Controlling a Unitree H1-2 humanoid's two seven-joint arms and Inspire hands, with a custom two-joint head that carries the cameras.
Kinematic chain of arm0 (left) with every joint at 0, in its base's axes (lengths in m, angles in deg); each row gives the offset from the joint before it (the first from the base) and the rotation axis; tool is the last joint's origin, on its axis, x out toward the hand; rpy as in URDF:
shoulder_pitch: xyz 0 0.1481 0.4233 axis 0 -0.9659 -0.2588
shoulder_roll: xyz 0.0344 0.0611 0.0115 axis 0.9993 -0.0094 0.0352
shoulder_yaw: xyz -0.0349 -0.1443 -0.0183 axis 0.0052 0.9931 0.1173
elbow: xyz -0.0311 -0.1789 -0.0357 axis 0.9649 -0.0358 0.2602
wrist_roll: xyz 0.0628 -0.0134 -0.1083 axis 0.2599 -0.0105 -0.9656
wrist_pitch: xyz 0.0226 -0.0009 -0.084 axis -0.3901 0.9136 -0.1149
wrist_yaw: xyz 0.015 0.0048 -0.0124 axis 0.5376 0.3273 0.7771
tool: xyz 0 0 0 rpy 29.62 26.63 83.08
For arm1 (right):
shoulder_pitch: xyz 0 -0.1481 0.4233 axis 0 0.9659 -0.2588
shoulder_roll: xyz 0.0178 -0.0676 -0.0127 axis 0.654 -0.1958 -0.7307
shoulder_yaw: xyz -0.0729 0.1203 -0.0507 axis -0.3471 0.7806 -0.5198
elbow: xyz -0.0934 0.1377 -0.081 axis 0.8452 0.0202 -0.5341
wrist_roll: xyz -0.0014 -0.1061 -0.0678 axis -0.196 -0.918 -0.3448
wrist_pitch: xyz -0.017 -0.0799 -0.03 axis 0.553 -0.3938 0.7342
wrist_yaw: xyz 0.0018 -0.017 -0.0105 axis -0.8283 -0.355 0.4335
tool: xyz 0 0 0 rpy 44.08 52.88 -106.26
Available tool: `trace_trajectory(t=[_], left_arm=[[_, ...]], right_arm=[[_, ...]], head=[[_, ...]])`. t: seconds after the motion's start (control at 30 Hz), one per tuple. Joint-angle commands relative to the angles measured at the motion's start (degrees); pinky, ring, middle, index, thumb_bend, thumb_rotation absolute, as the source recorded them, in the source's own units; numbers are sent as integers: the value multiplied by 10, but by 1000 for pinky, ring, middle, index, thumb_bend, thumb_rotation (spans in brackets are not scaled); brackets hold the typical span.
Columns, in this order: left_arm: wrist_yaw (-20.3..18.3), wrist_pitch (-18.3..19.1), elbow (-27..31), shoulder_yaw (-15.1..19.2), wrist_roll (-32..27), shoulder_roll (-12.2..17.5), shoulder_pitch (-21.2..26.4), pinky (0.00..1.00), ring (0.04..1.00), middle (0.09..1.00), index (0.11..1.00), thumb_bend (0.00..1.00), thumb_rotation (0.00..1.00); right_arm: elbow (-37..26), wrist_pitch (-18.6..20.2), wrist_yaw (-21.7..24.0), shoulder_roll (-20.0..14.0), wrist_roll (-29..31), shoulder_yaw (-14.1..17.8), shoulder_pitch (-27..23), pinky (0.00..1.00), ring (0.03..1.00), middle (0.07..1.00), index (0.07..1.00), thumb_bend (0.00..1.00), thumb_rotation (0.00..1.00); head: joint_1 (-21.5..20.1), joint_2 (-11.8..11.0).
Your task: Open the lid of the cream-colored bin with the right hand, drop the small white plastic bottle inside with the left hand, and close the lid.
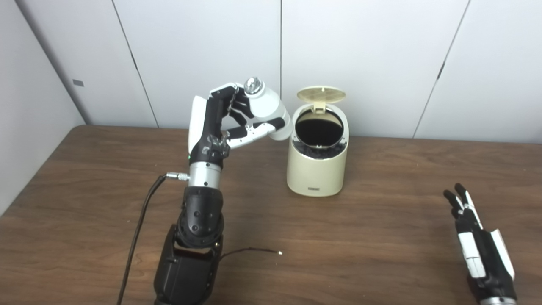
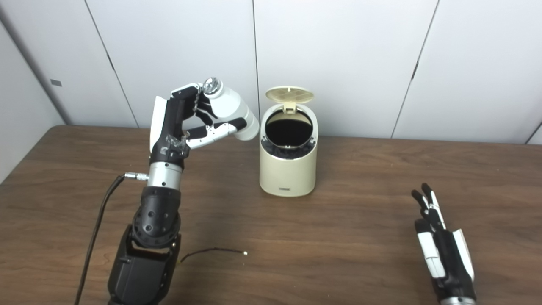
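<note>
Since the lid [image 1: 321, 94] already stands upright behind the dark mouth of the cream-colored bin [image 1: 317, 169] at frame centre, the step in hand appears to be the drop, and doing it well likely means carrying the small white plastic bottle [image 1: 269, 111] rightward until it hangs fully over the opening before the fingers loosen, keeping clear of the raised lid. Just left of the bin's rim, the left robot hand [image 1: 230, 123] is clamped on the bottle, which tilts with its metallic cap toward the upper left and its base nearly at the rim. Well apart at lower right, the right robot hand [image 2: 440, 241] rests low over the surface [image 1: 381, 237], holding nothing, fingers extended.
</note>
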Motion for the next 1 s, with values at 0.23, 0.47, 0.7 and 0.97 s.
trace_trajectory(t=[0.23,0.47,0.7,0.97], left_arm=[[38,-51,-37,-19,33,-22,38,338,461,507,467,475,0],[79,-127,-98,-35,51,-34,50,333,443,514,479,474,0],[105,-176,-153,-49,65,-43,65,340,435,512,484,475,0],[140,-213,-215,-65,106,-42,87,344,430,517,496,475,0]], right_arm=[[59,-29,-21,40,-9,-24,20,986,992,944,975,636,1000],[49,-23,-25,43,-20,-27,24,998,990,946,977,612,1000],[47,-20,-25,47,-16,-24,24,1000,1000,950,981,606,1000],[40,-13,-25,48,-21,-25,26,1000,990,948,978,585,1000]], head=[[-9,-4],[-16,-2],[-21,-3],[-23,-4]])
